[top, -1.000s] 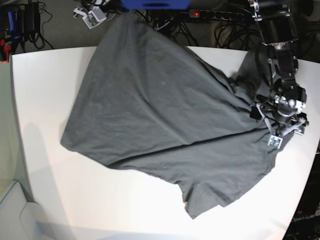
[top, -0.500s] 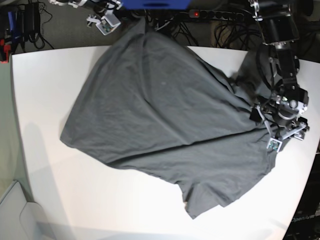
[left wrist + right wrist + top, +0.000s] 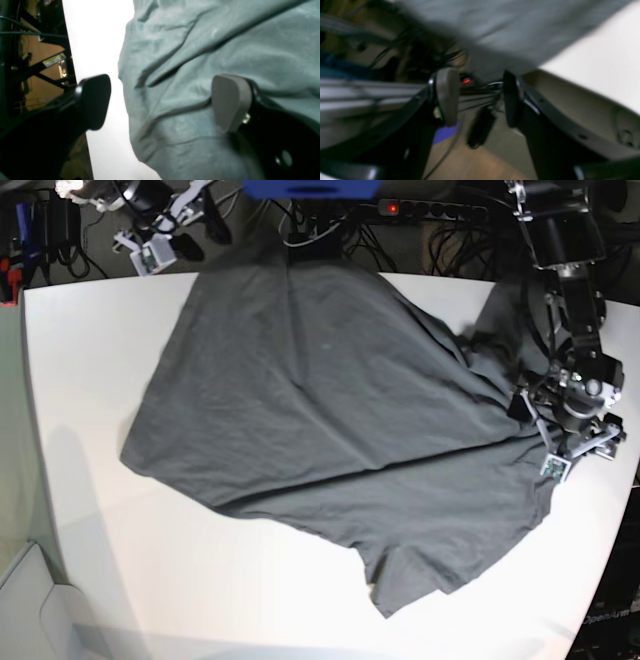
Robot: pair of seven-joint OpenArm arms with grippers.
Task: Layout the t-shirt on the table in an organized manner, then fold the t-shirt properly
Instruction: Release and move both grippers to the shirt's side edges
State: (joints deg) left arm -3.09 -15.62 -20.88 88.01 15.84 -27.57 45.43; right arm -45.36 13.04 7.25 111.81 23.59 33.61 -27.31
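The far corner of the t-shirt (image 3: 320, 410) has just been let go by the right jaws (image 3: 160, 242), now parted, empty, pulled off beyond the bench (image 3: 80, 380) edge. Cloth lies spread, hem still overhanging there. Left jaws (image 3: 570, 442) wide, straddling the shirt's side edge; bare bench just outside them.
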